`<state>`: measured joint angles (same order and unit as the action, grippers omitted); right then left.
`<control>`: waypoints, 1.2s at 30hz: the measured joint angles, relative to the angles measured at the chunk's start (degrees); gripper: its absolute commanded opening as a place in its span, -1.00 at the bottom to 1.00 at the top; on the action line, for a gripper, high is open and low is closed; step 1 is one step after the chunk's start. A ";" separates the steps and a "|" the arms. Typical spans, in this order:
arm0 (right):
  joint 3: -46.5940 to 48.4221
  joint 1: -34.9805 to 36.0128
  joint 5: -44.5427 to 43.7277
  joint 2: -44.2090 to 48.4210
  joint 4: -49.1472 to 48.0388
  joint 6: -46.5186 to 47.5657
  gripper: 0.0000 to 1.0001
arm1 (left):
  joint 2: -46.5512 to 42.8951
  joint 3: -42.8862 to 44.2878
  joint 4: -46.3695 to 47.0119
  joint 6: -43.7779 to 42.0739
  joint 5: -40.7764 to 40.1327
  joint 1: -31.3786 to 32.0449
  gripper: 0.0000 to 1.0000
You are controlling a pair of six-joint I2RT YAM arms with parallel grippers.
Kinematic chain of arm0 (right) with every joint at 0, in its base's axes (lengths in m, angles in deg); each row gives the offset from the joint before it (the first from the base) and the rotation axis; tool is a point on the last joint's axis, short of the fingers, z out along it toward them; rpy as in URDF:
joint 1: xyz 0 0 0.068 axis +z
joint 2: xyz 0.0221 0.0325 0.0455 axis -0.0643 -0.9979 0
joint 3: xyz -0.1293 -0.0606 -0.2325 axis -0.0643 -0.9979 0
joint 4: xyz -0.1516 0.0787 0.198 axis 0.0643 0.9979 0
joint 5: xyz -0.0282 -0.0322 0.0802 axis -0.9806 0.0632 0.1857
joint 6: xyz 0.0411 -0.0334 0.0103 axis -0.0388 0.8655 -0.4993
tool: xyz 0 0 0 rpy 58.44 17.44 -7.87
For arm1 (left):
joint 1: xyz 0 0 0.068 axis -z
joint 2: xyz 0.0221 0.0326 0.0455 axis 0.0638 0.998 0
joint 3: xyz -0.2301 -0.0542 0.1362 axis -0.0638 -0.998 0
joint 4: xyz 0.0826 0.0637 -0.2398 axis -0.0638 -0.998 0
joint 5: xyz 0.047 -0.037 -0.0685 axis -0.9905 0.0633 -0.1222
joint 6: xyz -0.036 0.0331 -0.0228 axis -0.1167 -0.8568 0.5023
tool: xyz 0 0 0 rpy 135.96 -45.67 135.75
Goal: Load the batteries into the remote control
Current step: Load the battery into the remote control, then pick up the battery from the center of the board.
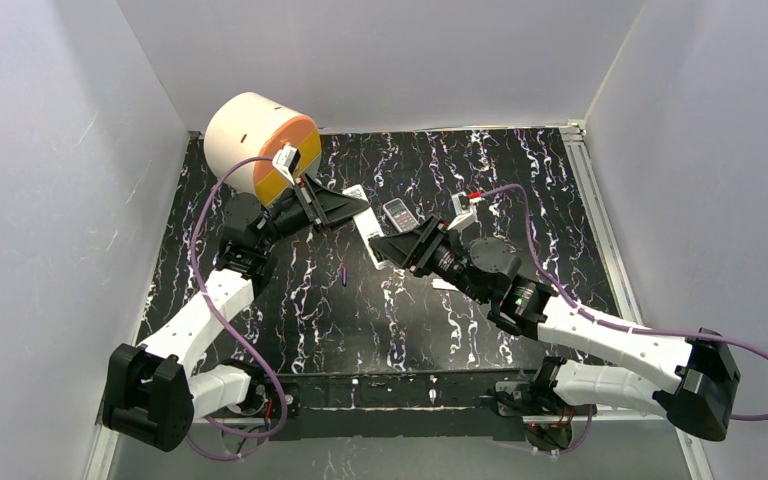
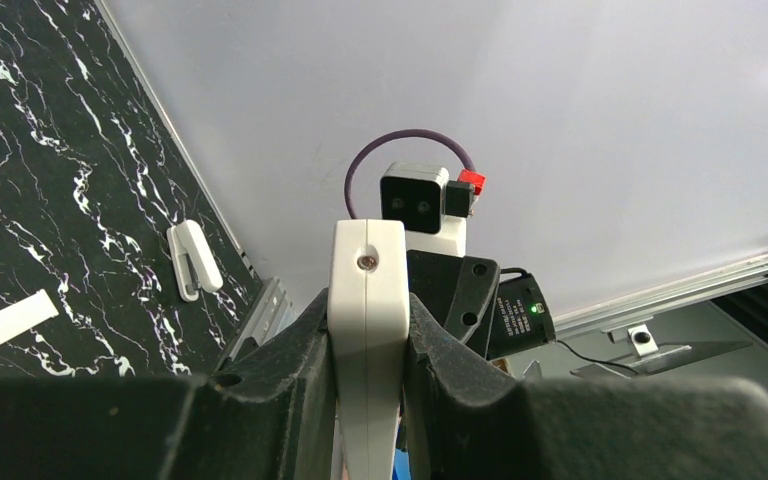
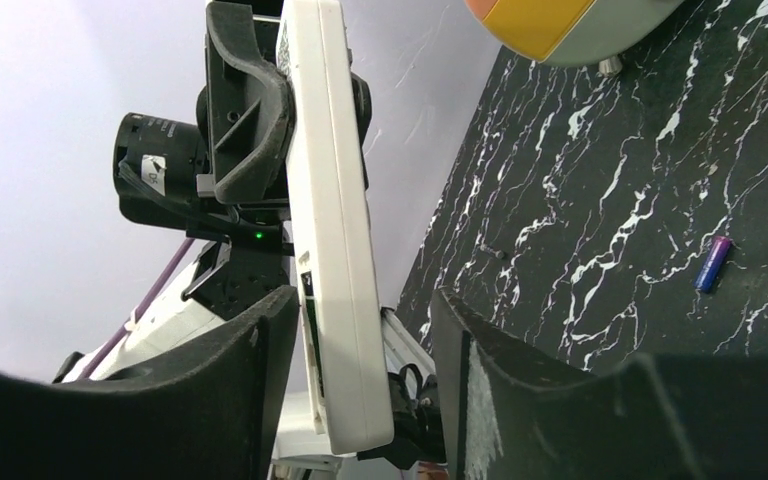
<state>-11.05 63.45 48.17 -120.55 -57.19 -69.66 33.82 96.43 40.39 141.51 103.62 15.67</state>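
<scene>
- the left gripper is clenched on the white remote, holding it flat above the table's middle.
- the right gripper stands released. Its fingers sit either side of the remote's free end, with a clear gap on one side, and grasp nothing.
- a purple battery lies loose on the black marbled table, at about 7 o'clock from the held remote and well apart from both grippers.
- a dark slot shows in the remote's edge in the right wrist view; whether a cell sits in it cannot be told.
- a flat white piece, perhaps the battery door, lies on the table.
- a dark remote rests at 2 o'clock from the white one.
- judged from this, loading is early: the remote is presented, at least one battery is left to pick up and seat, and the door is left to close.
</scene>
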 measured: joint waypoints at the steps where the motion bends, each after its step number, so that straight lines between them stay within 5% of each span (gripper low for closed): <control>1: 0.00 0.00 0.37 -0.02 0.00 0.44 0.00 | 0.00 0.00 -0.02 -0.02 0.00 0.00 -1.00; 4: 0.07 0.00 1.27 -0.04 -0.02 0.98 -0.22 | 0.00 0.00 -0.09 -0.22 0.02 0.00 -1.00; 7: 0.46 0.00 1.62 -0.11 -0.02 1.22 -0.21 | 0.00 0.00 -0.42 -0.20 0.09 0.00 -1.00; 12: 0.90 -0.02 2.36 -0.37 0.46 2.01 0.58 | -0.09 0.02 -0.55 -0.68 -0.04 0.00 -1.00; 16: 0.90 -0.02 2.34 0.26 2.12 4.61 0.74 | -0.96 0.00 -2.10 -3.39 -0.20 0.00 -1.00; 24: 2.08 -0.02 -3.17 9.09 12.70 10.64 0.74 | -7.48 -0.37 -9.64 -15.26 -1.55 -0.50 -1.00; 29: 3.37 -0.02 -10.45 12.68 21.66 12.52 0.66 | -14.36 -0.22 -23.56 -26.62 -5.99 -1.03 -1.00; 36: 12.22 -0.13 -13.64 -0.48 31.47 15.45 0.58 | -23.71 4.00 -49.62 -41.46 -20.20 -1.22 -1.00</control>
<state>1.16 63.32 34.53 -121.03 -25.72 -54.21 10.11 100.43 -9.23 100.04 83.43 14.45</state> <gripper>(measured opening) 0.822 0.224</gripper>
